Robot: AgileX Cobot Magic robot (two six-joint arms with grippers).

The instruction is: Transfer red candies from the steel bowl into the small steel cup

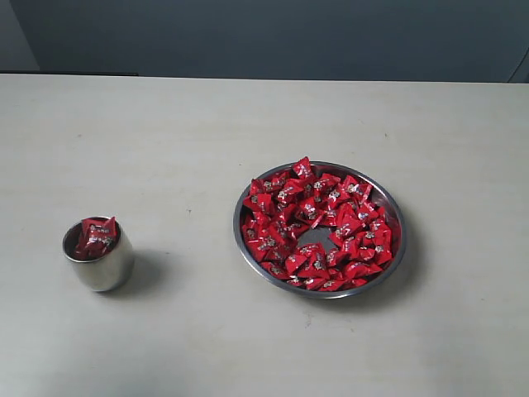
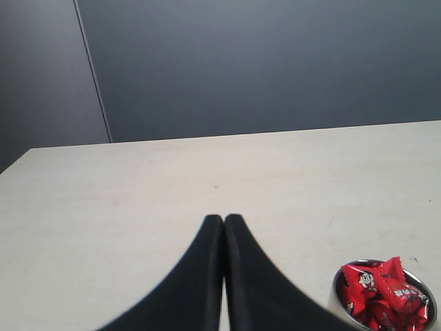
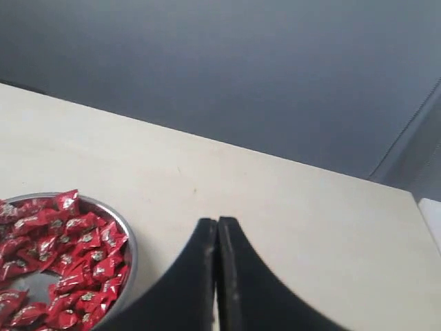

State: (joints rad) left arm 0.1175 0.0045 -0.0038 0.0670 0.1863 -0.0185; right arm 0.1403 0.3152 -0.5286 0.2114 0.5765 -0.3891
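The steel bowl (image 1: 320, 230) sits right of centre on the table, holding many red candies (image 1: 289, 194) around a bare patch in its middle. The small steel cup (image 1: 99, 255) stands at the left with a few red candies (image 1: 97, 235) poking above its rim. No gripper shows in the exterior view. My left gripper (image 2: 224, 219) is shut and empty, with the cup (image 2: 384, 298) beside it. My right gripper (image 3: 217, 222) is shut and empty too, with the bowl (image 3: 103, 207) and its candies (image 3: 62, 248) off to one side.
The pale table (image 1: 248, 124) stretches back to a dark grey wall (image 1: 273, 33). Nothing else stands on it besides the cup and the bowl.
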